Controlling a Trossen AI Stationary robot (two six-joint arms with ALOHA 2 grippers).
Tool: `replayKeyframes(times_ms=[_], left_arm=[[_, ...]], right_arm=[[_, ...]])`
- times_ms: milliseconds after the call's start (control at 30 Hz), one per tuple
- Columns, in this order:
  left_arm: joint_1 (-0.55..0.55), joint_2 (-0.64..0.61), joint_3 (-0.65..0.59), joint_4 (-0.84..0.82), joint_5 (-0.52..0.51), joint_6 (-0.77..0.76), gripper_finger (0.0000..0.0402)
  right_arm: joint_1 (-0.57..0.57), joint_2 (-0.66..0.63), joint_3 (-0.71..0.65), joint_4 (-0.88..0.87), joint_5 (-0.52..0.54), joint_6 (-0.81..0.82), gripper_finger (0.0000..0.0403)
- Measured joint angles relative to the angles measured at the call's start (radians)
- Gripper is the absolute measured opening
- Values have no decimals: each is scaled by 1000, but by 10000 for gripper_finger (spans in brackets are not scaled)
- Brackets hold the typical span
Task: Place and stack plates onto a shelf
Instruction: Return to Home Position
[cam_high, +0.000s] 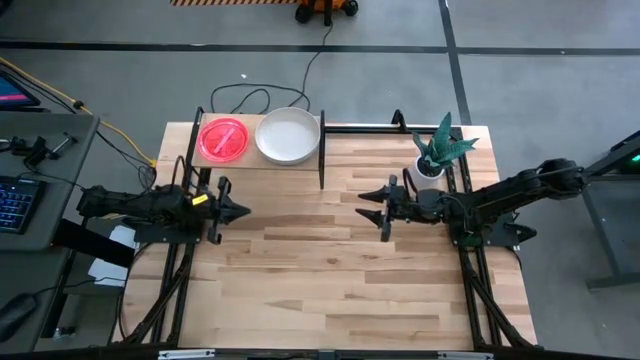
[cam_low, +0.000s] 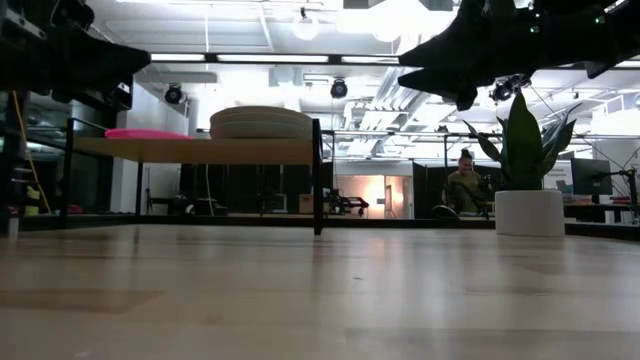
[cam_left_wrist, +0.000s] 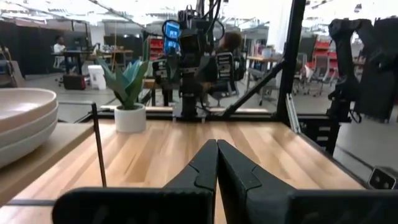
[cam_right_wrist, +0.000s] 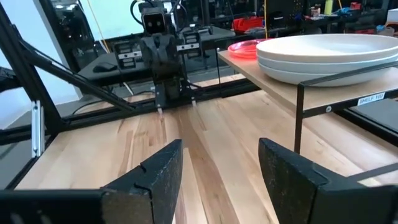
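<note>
I am two slender, jointed arms of matte black. My left arm (cam_high: 140, 205) carries a small yellow mark (cam_high: 200, 199) near its wrist, and my right arm (cam_high: 510, 190) is dark all along its length. My left gripper (cam_left_wrist: 217, 146) has two wedge-shaped fingers (cam_left_wrist: 196, 171) that rise from a broad black bar (cam_left_wrist: 134, 205) and taper to fine points. My right gripper (cam_right_wrist: 221, 158) has the same angular black fingers, grainy on the surface. Thin black cables (cam_left_wrist: 210, 11) loop above my right wrist.
</note>
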Motion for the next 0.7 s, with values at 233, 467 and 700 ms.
replayKeyframes(times_ms=[233, 467, 700], left_arm=[[0, 0, 0, -40, -1, 10, 1], [0, 0, 0, -56, -23, 24, 1], [0, 0, 0, -49, -62, 25, 1]], right_arm=[[4, -103, 0, -208, 26, 8, 194], [33, -317, 0, -530, 156, 41, 194], [28, -518, -134, -603, 179, 139, 194]])
